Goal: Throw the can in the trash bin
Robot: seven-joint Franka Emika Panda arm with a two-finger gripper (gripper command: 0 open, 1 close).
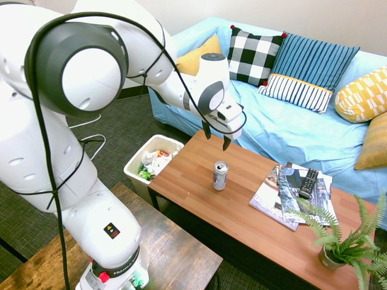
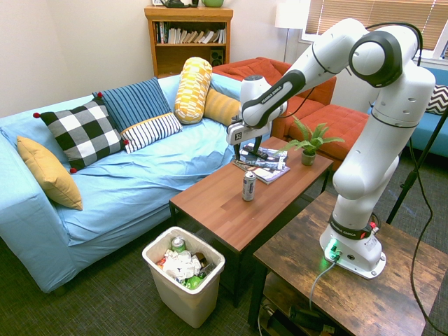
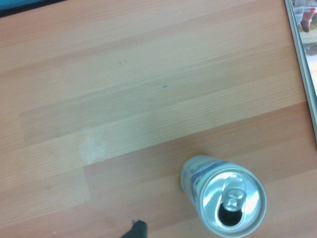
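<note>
reaching for the can looks to be the step in hand. gripper (image 1: 216,140) hangs above the coffee table (image 1: 192,173), near its sofa-side edge, 2 fingers well apart with 0 things between them. can (image 1: 220,176) stands upright on the table, not touched; its top is open, the pull-tab (image 3: 234,199) showing in the wrist view. trash bin (image 1: 134,162) sits on the floor by the table's end, with rubbish in it. magazines (image 1: 285,197) lie on the can's other side, 1 remote (image 1: 308,183) on top.

to do it well: shift over the can before going down, so 1 finger passes on each side. keep the wrist square to the tabletop and descend slowly; a finger landing on the rim would likely tip it. grip the body below the rim, snug but gentle, as thin metal probably dents. lift straight up, high enough to clear the bin's edge, and keep it level in case of dregs.
</note>
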